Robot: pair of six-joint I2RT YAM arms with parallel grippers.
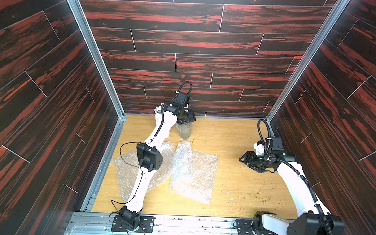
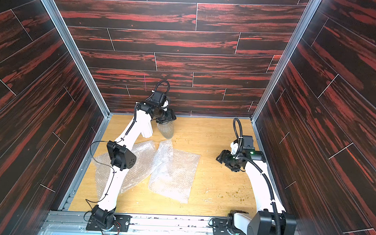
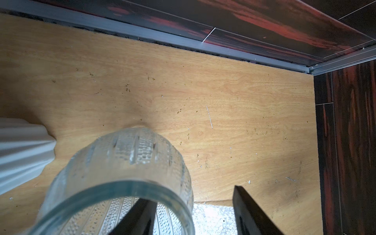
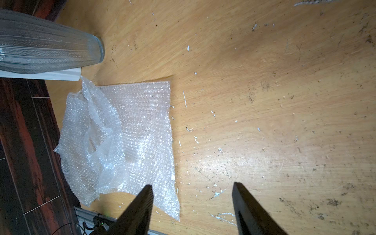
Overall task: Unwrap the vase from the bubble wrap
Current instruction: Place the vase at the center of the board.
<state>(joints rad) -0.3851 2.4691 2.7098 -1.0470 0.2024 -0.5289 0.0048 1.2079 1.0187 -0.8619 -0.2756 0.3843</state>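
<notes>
Plastic first: the bubble wrap (image 1: 193,172) lies in two crinkled sheets on the worktop (image 1: 234,189), on the near side of the glass vase (image 1: 183,132), with one raised corner close to its foot. Neither sheet covers anything, so I judge the unwrapping done and the sheets merely set aside.

Well to the right of the vase, the right tool (image 4: 192,184) hangs with its fingers spread over bare wood, holding nothing. Its arm is folded back at the elbow, out of the way, I would guess.

The glass vase stands upright and bare, with a white ribbed vase (image 3: 22,154) just beside it on its left. Over its mouth the left tool (image 3: 192,193) is spread, one finger down inside the rim and the other outside, pinching nothing that I can see. That arm stretches long across the nearer sheet, wrist bent downward. Beyond the vase rises the dark back wall (image 1: 185,56).
</notes>
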